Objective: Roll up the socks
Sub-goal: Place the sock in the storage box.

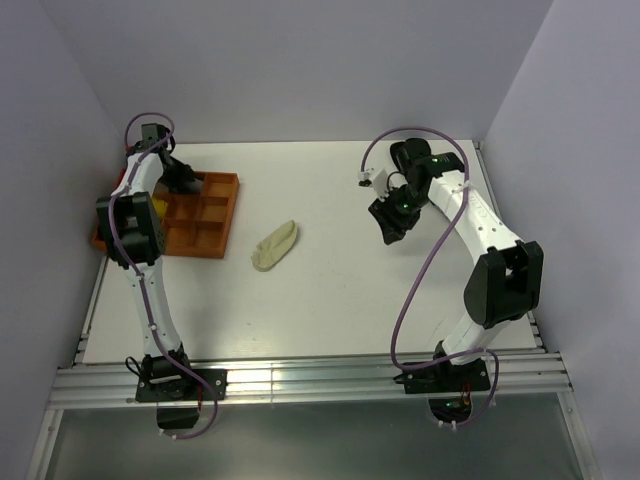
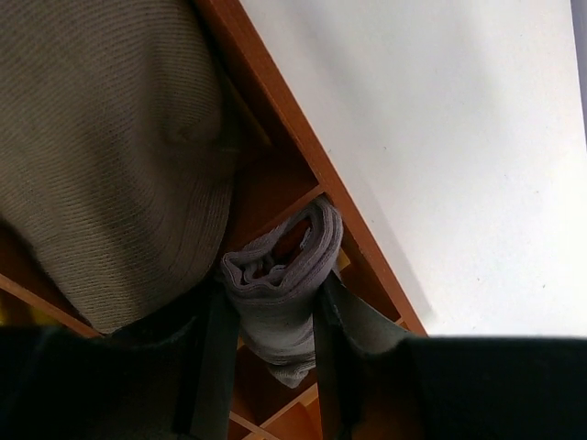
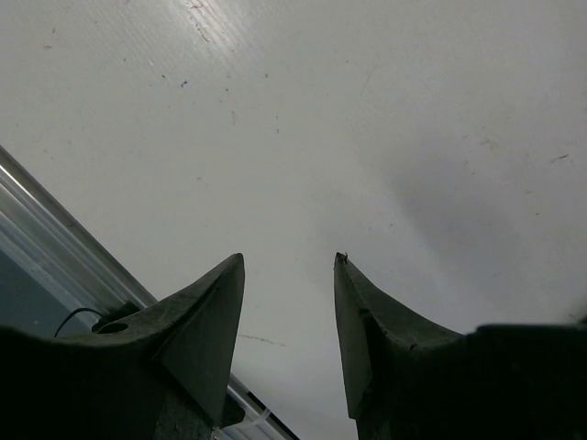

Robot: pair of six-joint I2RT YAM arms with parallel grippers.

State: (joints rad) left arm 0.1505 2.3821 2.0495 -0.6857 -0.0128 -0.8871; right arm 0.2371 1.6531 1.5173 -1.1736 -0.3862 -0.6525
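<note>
While orange tray [image 1: 234, 205] walls crowd left fingers [image 2: 211, 367] pinching ribbed grey bundle [image 2: 280, 293] | taupe knit sock [image 2: 110, 165] alongside | cream sock [image 1: 275, 245] limp on white bench [image 1: 350, 300] | right fingers [image 3: 206, 321] spread, empty

The one desk [image 1: 330, 310] carries two arms, the left arm [image 1: 150, 290] and the right arm [image 1: 480, 230], each with one purple cable and one tool. That makes two tools, the left tool [image 2: 271, 291] and the right tool [image 3: 289, 264], each with two fingers. There is one orange tray [image 1: 228, 215], but the left arm hides part of it, so its compartments cannot be fully counted. Three sock items can be made out: one pale cream sock [image 1: 275, 245], one taupe sock [image 2: 110, 156] and one grey sock bundle [image 2: 280, 307].
</note>
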